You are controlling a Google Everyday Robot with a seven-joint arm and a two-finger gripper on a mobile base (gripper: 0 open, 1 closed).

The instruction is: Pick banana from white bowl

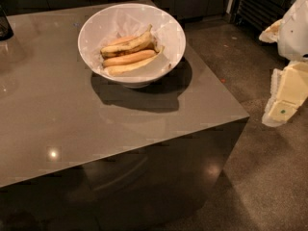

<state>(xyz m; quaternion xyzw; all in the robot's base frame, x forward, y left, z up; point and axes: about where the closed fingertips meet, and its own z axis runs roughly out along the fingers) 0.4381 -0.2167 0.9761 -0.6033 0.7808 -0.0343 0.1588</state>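
Observation:
The white bowl [171,30] stands on the brown table toward its far right part. Several bananas lie in it side by side. The pale yellow banana [132,66] lies nearest the front rim, gently curved. An orange-tinted banana [130,57] lies just behind it, and a banana with dark brown streaks [127,44] lies on top at the back. My gripper [288,93] is a pale cream body at the right edge of the view, over the floor, well to the right of the table and bowl, holding nothing I can see.
The glossy brown table [72,119] has its front edge and right corner [245,115] near the gripper's side. A dark object [5,25] stands at the table's far left. White arm parts [293,28] show at the upper right. Dark cabinets line the back.

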